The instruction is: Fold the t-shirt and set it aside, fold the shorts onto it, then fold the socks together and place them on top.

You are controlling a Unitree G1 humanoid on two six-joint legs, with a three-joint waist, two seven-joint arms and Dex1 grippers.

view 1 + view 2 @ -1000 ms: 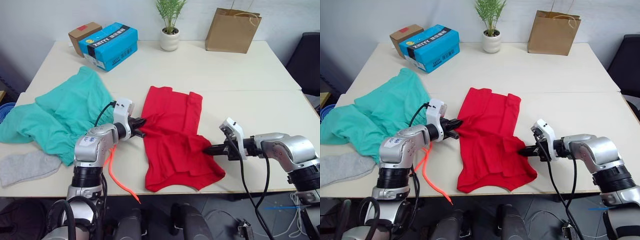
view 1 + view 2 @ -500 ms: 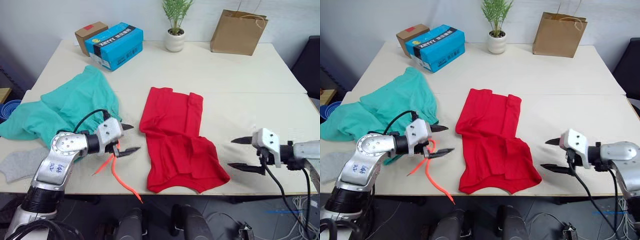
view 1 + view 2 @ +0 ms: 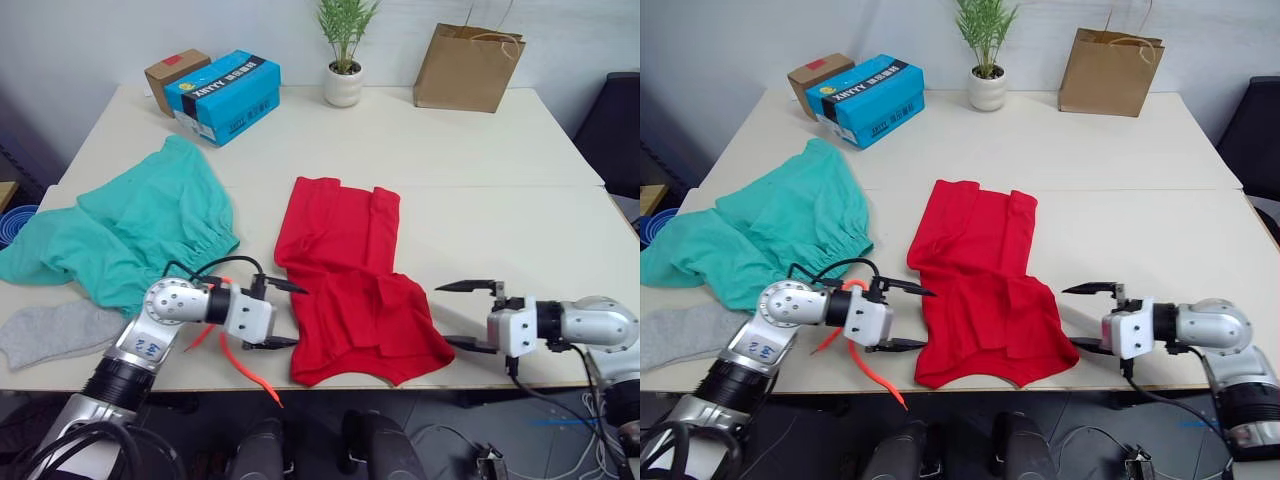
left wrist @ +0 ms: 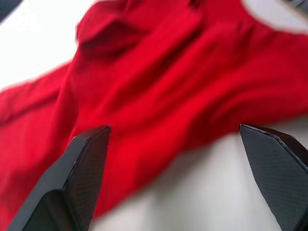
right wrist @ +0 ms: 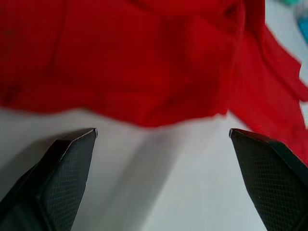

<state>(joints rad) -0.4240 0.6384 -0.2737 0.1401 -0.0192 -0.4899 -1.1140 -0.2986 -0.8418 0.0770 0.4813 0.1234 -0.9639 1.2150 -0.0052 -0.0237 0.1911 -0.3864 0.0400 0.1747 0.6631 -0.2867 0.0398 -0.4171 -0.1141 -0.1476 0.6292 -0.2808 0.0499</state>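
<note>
On the near half of the pale table [image 3: 480, 150], a red t-shirt [image 3: 350, 270] lying in a long strip, already doubled lengthwise, with its lower end rumpled and bulging toward the robot's right. Just beside that lower end, on the left, the left gripper [image 3: 278, 315] with its two black fingers spread wide, holding nothing, close to the cloth edge but not touching. Opposite, the right gripper [image 3: 470, 317] likewise spread and empty, just beside the bulging corner of the shirt. Further left, the green shorts [image 3: 130, 230] in a loose unfolded heap, the orange drawstring [image 3: 236, 358] trailing out toward the table's front edge under the left arm. At the near left corner, a grey sock [image 3: 50, 332], flat and untouched; no telling whether one sock or both lie there. At the far edge, a blue box [image 3: 222, 92], a smaller cardboard box [image 3: 170, 72], a potted plant [image 3: 342, 60] and a paper bag [image 3: 467, 66], all well apart from the clothes. By the look of things, only a first fold of the shirt done. Still to do: shirt folded crosswise and set aside, then shorts folded onto it, then socks paired and laid on top.
</note>
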